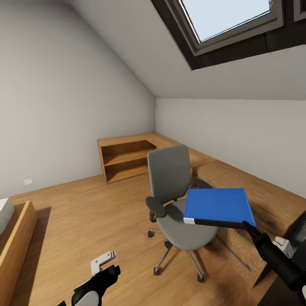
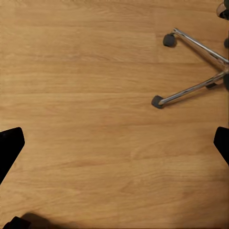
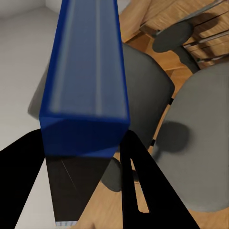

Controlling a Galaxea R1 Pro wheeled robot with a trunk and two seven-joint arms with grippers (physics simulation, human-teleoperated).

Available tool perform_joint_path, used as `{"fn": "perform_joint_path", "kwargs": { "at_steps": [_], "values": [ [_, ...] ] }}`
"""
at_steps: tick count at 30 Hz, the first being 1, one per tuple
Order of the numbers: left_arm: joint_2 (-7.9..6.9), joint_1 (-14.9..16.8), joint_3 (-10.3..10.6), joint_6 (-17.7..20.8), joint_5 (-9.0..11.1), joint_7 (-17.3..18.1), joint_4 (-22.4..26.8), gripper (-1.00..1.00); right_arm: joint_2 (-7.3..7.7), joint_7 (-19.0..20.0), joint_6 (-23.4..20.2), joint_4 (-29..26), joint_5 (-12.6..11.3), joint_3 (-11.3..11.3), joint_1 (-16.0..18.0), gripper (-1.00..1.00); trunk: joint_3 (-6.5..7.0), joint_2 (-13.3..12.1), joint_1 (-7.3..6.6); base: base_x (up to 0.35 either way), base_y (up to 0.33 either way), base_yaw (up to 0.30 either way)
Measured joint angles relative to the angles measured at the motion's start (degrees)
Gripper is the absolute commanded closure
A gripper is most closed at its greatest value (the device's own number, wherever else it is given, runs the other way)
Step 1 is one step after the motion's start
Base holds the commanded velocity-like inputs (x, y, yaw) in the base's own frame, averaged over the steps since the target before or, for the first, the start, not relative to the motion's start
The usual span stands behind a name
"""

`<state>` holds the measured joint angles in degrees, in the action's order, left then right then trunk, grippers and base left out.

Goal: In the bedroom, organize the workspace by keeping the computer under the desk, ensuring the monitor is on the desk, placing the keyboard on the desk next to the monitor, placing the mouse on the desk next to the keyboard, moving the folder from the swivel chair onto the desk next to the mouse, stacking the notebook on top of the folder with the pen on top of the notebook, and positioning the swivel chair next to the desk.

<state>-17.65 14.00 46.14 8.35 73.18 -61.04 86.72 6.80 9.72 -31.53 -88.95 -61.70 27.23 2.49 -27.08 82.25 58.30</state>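
We count one folder [image 1: 219, 205], bright blue with a black edge and a small white label at its near corner. It is held level in the air, above the seat of the swivel chair and clear of it. The right pincer [image 1: 250, 227] has it by the black edge at the near right corner. In the right wrist view the two black fingers [image 3: 143, 191] sit closed against either side of the folder [image 3: 86, 90], which runs away from the camera over the grey chair.

We count one swivel chair [image 1: 174, 204]: grey seat and back, two black armrests, chrome star base on castors. It stands on the light wood floor [image 1: 85, 221], near the low wooden ledge [image 1: 238, 178] along the far wall.

The left pincer [image 1: 106, 265] hangs low over the floor, holding nothing. In the left wrist view its two fingertips [image 2: 10, 145] stand wide apart at either edge, bare floor [image 2: 95, 119] between them. Two chrome legs of the chair base [image 2: 195, 67] show there, with castors at their ends.

Two skylights are set in the sloped ceiling. One open wooden shelf unit [image 1: 125, 161] stands in the far corner.
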Motion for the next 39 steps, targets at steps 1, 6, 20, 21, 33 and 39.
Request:
{"fn": "perform_joint_path", "kwargs": {
  "at_steps": [1, 6, 20, 21, 33, 39],
  "values": [
    [0.01, 0.00, 0.10, -0.01, 0.01, 0.00, -0.02, -1.00, 0.03, 0.00, 0.00, 0.00, 0.00, 0.02, 0.00, 1.00, 0.18, -0.40, -0.22, 0.000, 0.000, -0.167],
    [0.02, 0.00, 0.29, 0.00, 0.02, 0.00, -0.04, -1.00, 0.01, 0.00, -0.06, 0.01, 0.03, 1.88, 0.00, 1.00, 1.08, -2.41, -1.32, 0.000, 0.000, -0.233],
    [5.02, 0.00, 4.52, 0.06, -3.14, 0.01, -4.89, -1.00, -0.01, -0.03, 0.03, 0.12, 0.07, 2.73, -0.01, 1.00, 3.59, -8.03, -4.39, 0.000, 0.000, -0.264],
    [5.33, 0.00, 4.68, 0.06, -4.43, 0.01, -5.36, -1.00, -0.01, -0.05, 0.08, 0.15, 0.07, 2.95, -0.01, 1.00, 3.77, -8.43, -4.61, 0.000, 0.000, -0.267],
    [5.73, 0.00, 5.01, 0.06, -5.99, 0.01, -5.94, -1.00, -0.01, -0.40, 0.43, 0.88, 0.12, 3.35, -0.01, 1.00, 5.93, -13.24, -7.25, 0.000, 0.000, -0.267],
    [5.73, 0.00, 5.07, 0.06, -6.05, 0.01, -5.94, -1.00, -0.03, -0.43, 0.45, 1.13, 0.21, 3.34, -0.02, 1.00, 6.47, -14.46, -7.92, 0.000, 0.000, -0.267]
  ]
}}
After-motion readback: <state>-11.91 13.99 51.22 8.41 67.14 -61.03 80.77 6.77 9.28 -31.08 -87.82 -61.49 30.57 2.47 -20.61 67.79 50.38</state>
